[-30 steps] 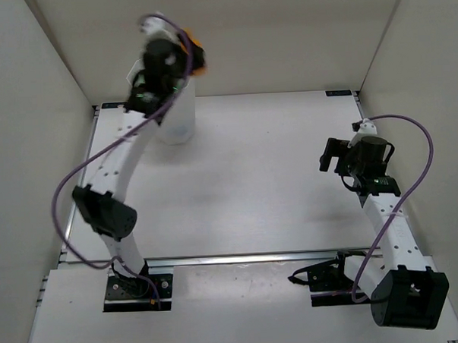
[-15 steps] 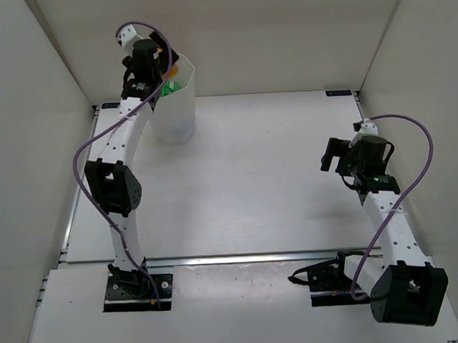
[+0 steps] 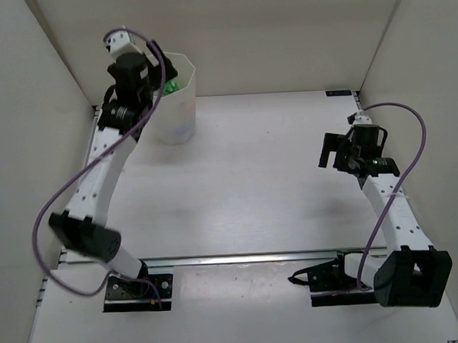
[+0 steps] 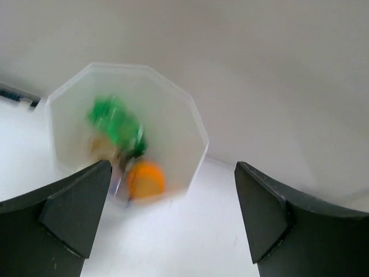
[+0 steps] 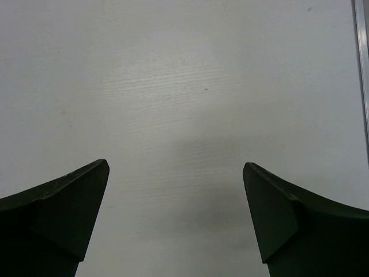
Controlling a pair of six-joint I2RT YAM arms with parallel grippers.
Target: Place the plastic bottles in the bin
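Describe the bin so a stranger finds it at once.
Start at the table and look to its far left corner. There stands the bin, the only container: tall, translucent white, with a many-sided rim, holding a green bottle and an orange bottle.

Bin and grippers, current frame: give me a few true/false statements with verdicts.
1. The left gripper is open with nothing between its fingers. True.
2. The green bottle lies on the table outside the bin. False: it is inside the bin.
3. An orange bottle is inside the bin. True.
4. The right gripper is shut on a bottle. False: it is open over the table and holds nothing.
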